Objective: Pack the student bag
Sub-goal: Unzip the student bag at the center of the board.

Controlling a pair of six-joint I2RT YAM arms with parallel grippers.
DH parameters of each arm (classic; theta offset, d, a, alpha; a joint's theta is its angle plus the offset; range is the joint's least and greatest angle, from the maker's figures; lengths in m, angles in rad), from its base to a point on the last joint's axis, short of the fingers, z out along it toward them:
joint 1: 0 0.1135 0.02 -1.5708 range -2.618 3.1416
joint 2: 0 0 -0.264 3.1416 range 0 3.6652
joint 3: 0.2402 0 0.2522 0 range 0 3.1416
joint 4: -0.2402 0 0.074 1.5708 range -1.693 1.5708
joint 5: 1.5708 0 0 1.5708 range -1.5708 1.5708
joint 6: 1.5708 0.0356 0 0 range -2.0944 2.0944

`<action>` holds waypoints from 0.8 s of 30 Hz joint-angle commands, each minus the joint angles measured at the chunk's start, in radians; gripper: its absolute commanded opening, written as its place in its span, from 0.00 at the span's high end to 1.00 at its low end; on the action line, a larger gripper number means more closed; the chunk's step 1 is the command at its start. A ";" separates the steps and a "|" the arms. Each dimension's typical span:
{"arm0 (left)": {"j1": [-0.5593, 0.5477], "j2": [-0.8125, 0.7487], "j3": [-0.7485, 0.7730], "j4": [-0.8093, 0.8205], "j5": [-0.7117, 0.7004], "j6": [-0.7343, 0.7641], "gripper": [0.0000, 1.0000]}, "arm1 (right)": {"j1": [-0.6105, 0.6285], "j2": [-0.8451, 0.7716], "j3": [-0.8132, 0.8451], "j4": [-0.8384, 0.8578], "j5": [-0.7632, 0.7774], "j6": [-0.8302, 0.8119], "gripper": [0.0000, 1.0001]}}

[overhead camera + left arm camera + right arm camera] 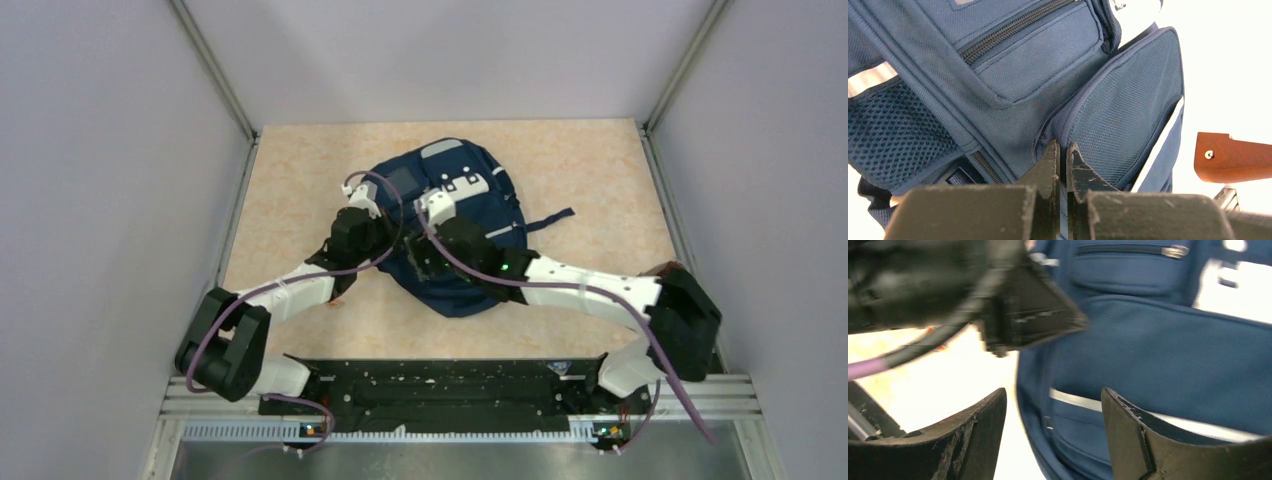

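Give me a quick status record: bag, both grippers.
student bag: navy, lying on the table, both arms reaching onto it
pocket zip: closed
left gripper: shut, tips at the large front pocket's edge; pinch on fabric unclear
right gripper: open, jaws apart over the reflective stripe, holding nothing

A large navy-blue fabric backpack (500, 200) fills the middle of the beige tabletop (600, 170). The left arm (300, 285) crosses in at its 8 o'clock and the right arm (580, 285) at 4. Bare surface lies open at 3 o'clock past a dark loose strap (550, 217), and is narrower at 12 and 9. Grey panel walls (100, 200) close those sides.
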 commanded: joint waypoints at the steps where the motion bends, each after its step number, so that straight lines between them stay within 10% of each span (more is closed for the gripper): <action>1: -0.075 -0.087 -0.052 0.051 0.012 -0.022 1.00 | -0.084 -0.189 -0.086 -0.171 0.154 0.121 0.31; 10: -0.257 -0.191 -0.112 0.010 -0.070 -0.001 0.97 | -0.396 -0.439 -0.334 -0.260 -0.009 0.299 0.24; 24: -0.524 -0.160 -0.085 -0.038 -0.218 -0.003 0.85 | -0.407 -0.454 -0.399 -0.267 0.048 0.468 0.15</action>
